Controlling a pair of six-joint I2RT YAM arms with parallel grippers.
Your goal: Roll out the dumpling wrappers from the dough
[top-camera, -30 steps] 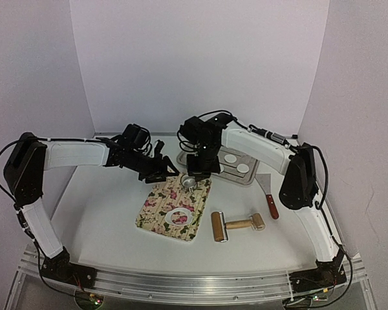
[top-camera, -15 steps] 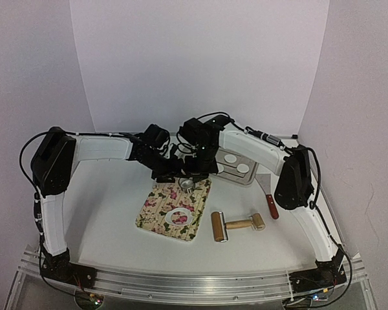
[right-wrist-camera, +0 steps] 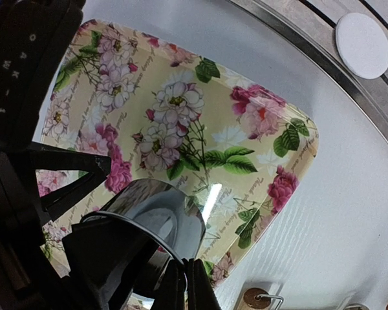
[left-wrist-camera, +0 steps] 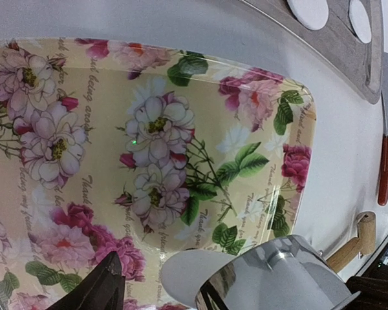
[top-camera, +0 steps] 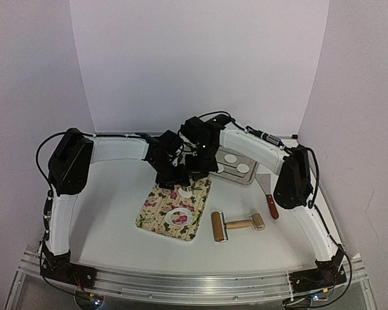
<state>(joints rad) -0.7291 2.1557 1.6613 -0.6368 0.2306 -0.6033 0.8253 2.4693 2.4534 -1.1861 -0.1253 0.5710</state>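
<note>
The ring cutter [right-wrist-camera: 158, 216] pinched in the right jaws is polished, mirror-bright metal. Beneath them, the floral tray [left-wrist-camera: 181, 129] looks glossy and smooth. Beyond the jaws, matt white dumpling wrappers [left-wrist-camera: 308, 10] lie on a brushed metal tray [left-wrist-camera: 336, 45]. The rolling pin [top-camera: 238, 225] is bare wood.

Left fingers [left-wrist-camera: 107, 288] apart, right fingers [right-wrist-camera: 176, 292] pinched.

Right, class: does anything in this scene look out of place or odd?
One wrapper sticks out askew from under the ring cutter, held by the right gripper over the floral tray; others lie flat on the metal tray.
</note>
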